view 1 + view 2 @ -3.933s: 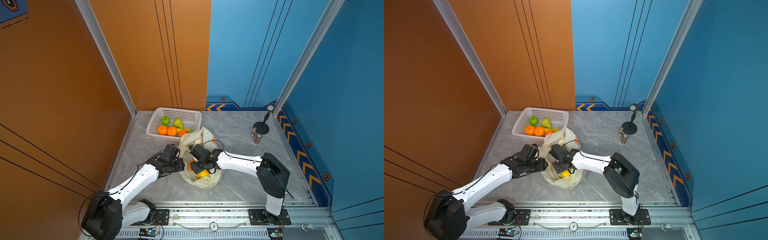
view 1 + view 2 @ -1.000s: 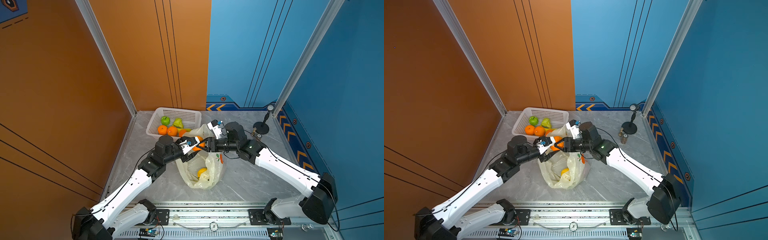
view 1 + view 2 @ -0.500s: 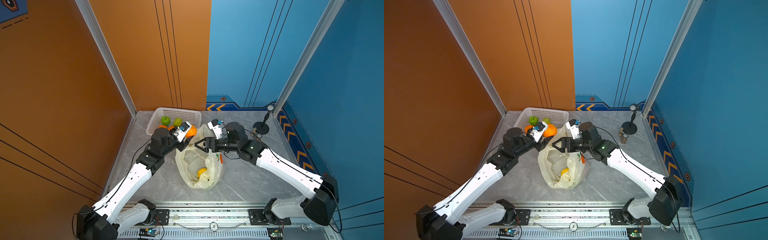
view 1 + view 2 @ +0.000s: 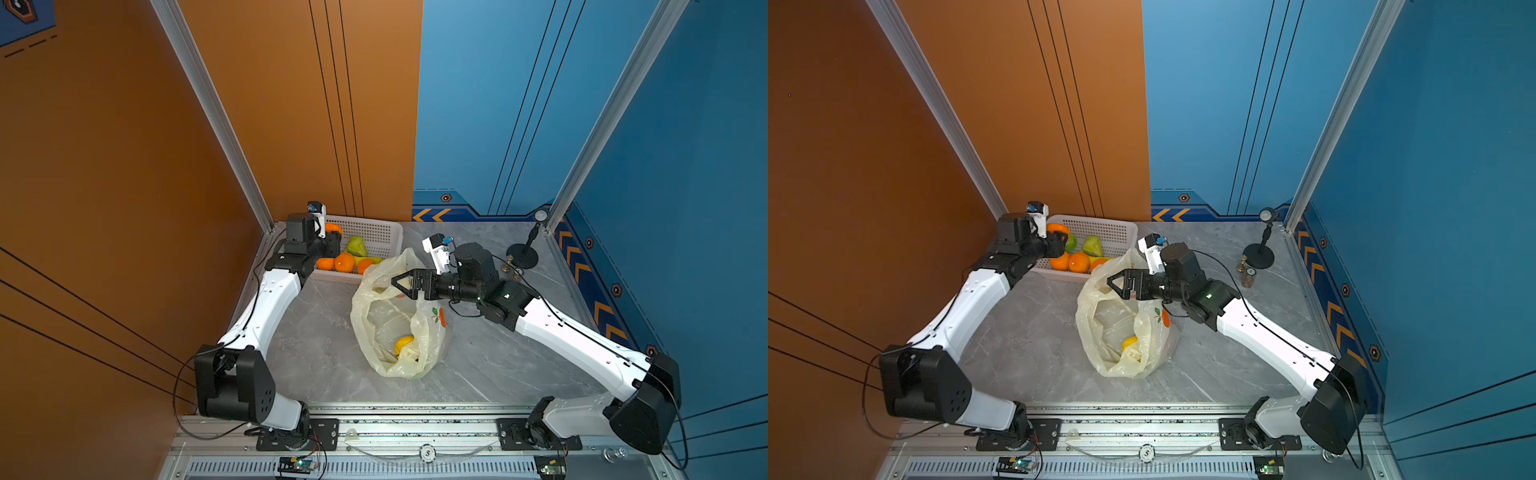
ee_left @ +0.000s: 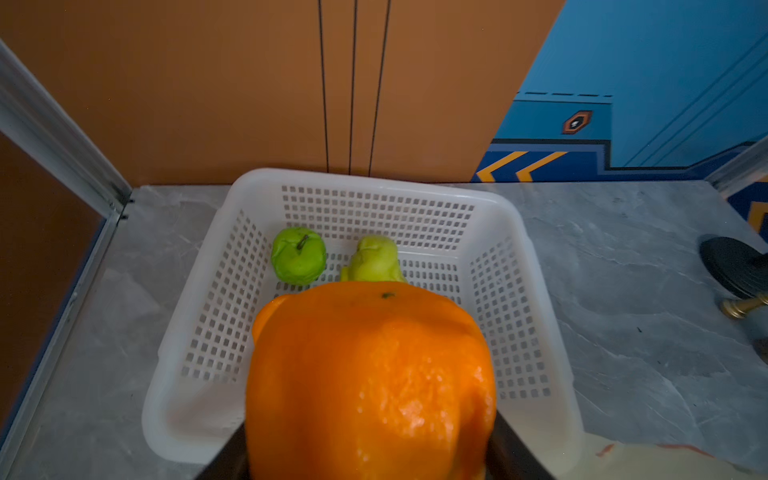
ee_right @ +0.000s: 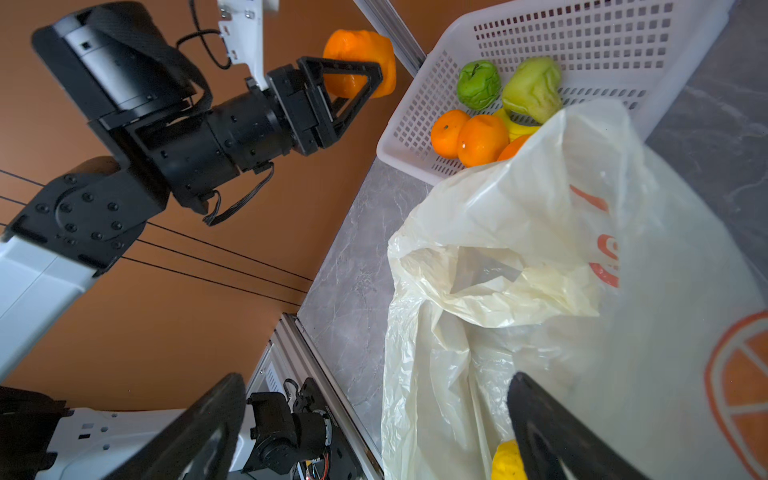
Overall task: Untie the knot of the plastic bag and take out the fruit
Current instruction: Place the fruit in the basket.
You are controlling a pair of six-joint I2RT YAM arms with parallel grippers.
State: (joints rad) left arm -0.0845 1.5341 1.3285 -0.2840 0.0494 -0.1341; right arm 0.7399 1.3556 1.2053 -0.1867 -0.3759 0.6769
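The left jaws squeeze a round orange fruit (image 5: 374,374) above the white plastic basket (image 5: 365,178). The right jaws gape over the pale-yellow bag (image 4: 374,320).

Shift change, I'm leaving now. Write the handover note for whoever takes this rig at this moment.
Left tool: shut on an orange, held over the white basket.
Right tool: open, empty, at the plastic bag's mouth.
Done: bag open, no knot shows; green apple, green pear and three oranges lie in the basket.
To do: drop the held orange into the basket, then take out the yellow fruit visible in the bag; anything else inside is hidden by folds.
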